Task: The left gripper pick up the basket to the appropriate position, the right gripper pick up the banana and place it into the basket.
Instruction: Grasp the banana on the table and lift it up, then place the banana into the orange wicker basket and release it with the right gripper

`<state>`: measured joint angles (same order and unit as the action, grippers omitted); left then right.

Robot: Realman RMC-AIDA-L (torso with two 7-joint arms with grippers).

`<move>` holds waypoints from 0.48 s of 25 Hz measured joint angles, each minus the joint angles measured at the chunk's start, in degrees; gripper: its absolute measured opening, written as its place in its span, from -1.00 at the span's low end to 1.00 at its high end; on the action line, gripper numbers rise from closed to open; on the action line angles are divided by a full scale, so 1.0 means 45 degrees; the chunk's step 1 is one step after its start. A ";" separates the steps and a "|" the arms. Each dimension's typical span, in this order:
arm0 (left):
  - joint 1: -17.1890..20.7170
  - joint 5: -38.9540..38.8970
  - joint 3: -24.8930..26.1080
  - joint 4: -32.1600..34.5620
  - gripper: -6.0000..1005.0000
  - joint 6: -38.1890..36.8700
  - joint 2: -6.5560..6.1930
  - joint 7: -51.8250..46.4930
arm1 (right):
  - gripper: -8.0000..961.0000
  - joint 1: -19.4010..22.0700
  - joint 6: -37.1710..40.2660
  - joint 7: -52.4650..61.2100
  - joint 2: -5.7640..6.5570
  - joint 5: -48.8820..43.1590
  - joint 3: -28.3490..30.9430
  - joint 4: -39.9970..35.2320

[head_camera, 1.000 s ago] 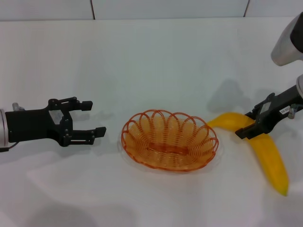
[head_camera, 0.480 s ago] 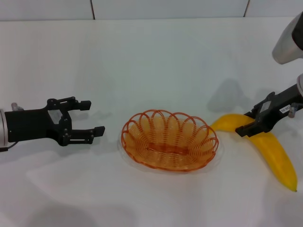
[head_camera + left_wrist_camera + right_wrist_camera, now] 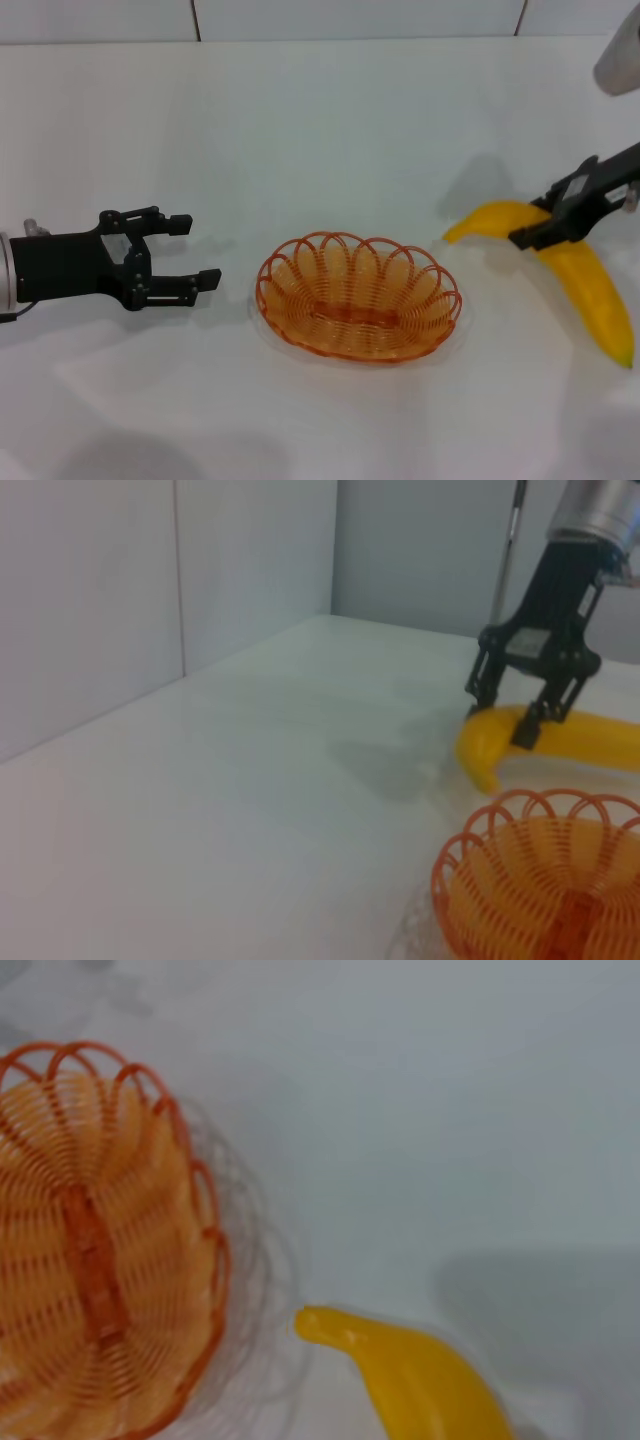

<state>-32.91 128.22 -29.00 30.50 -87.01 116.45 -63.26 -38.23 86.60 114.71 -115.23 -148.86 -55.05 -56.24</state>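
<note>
**Right gripper clamps banana beside waiting basket**

The right gripper (image 3: pixel 535 228), reaching in from the right edge of the head view, was closed around the banana (image 3: pixel 575 275) near its curved upper end, its two black fingers pinching the yellow fruit from either side. The banana slanted from mid-right of the frame down toward the lower right corner, its small dark tip (image 3: pixel 629 363) lowest. Whether the fruit rested on the white table (image 3: pixel 320 130) or hung just clear of it could not be told, though a grey shadow lay on the surface just beyond it. A small white label on the gripper's body was visible, but its writing could not be read.

The basket (image 3: pixel 359 296) sat at lower centre of the head view, upright on the table and holding nothing, just left of the banana and apart from it.

The left gripper (image 3: pixel 190 250) hovered at the left of the frame, fingers spread and gripping nothing, pointed toward the basket with a gap between them.

In the left wrist view the right gripper (image 3: pixel 535 712) stood over the banana (image 3: pixel 540 742), behind the basket rim (image 3: pixel 540 810). The right wrist view showed the banana's end (image 3: pixel 400 1360) close beside the basket (image 3: pixel 100 1250).
</note>
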 joint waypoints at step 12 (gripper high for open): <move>0.0178 0.0313 -0.0152 -0.0001 0.74 -0.0488 -0.0018 0.0297 | 0.09 -0.0122 0.2042 0.0016 -0.0124 0.2255 -0.0044 -0.2898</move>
<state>-32.11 129.63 -29.69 30.49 -89.20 116.37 -61.92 -38.79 95.79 114.78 -115.79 -138.71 -55.25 -69.28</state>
